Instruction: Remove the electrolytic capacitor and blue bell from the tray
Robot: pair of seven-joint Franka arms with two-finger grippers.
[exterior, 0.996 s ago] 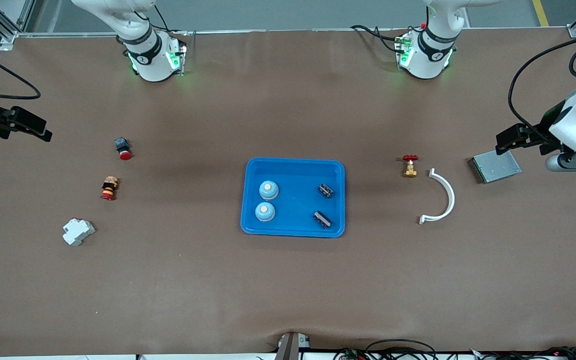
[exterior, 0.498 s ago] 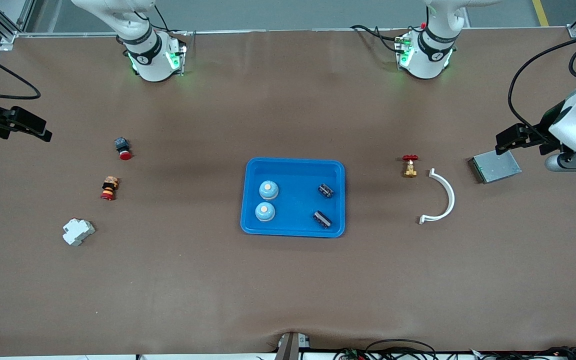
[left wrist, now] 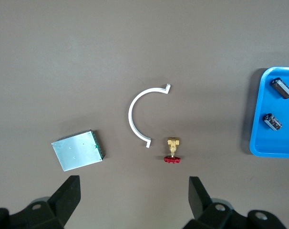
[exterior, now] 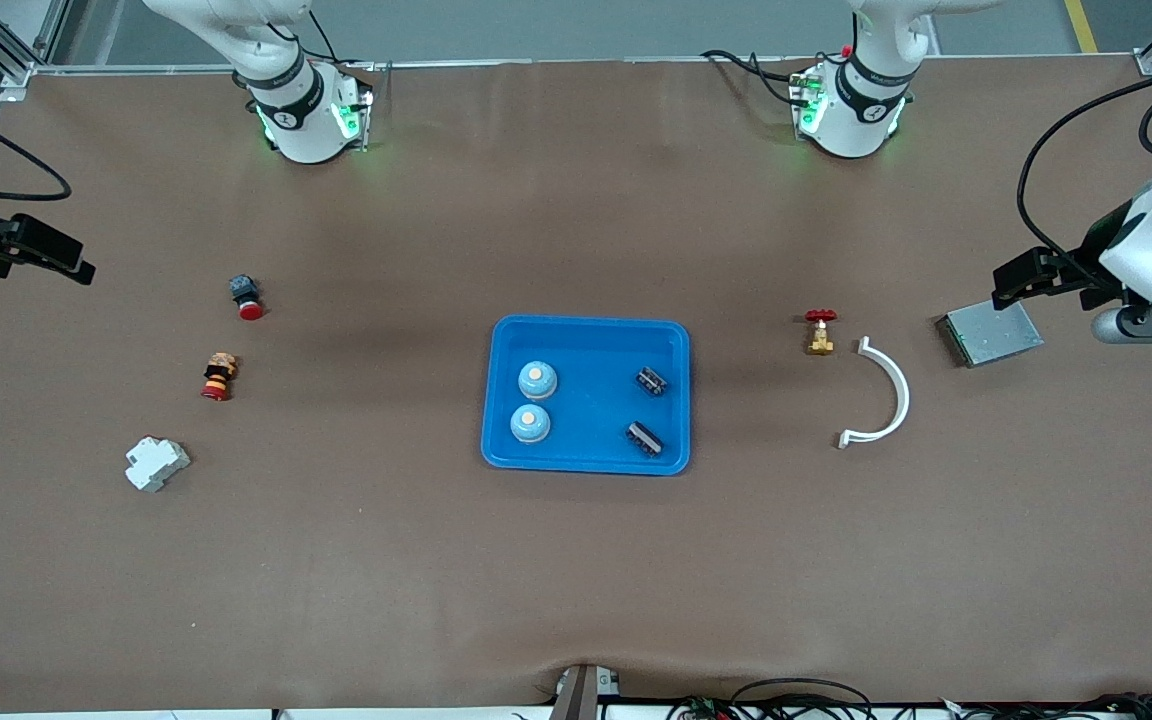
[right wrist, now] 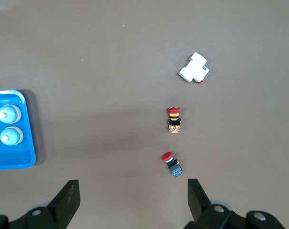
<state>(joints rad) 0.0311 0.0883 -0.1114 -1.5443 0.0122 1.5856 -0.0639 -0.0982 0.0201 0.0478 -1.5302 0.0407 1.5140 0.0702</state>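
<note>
Sitting in the blue tray (exterior: 586, 332) are two bells (exterior: 537, 379) and two capacitors (exterior: 650, 380); left pincer (left wrist: 135, 195) and right pincer (right wrist: 132, 198) are hanging open, empty, over the worktop's (exterior: 576, 560) ends.

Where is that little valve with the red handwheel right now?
The brass valve lies on the table between the blue tray and the white curved bracket, toward the left arm's end, right beside the bracket's upper tip.

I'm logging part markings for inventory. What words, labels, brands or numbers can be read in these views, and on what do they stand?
None can be read.
Capacitors in the blue tray: any sleeve print is too small.
Two arm bases: each has a round dark mark, too small to read.
Metal plate, white breaker: no legible text.
</note>
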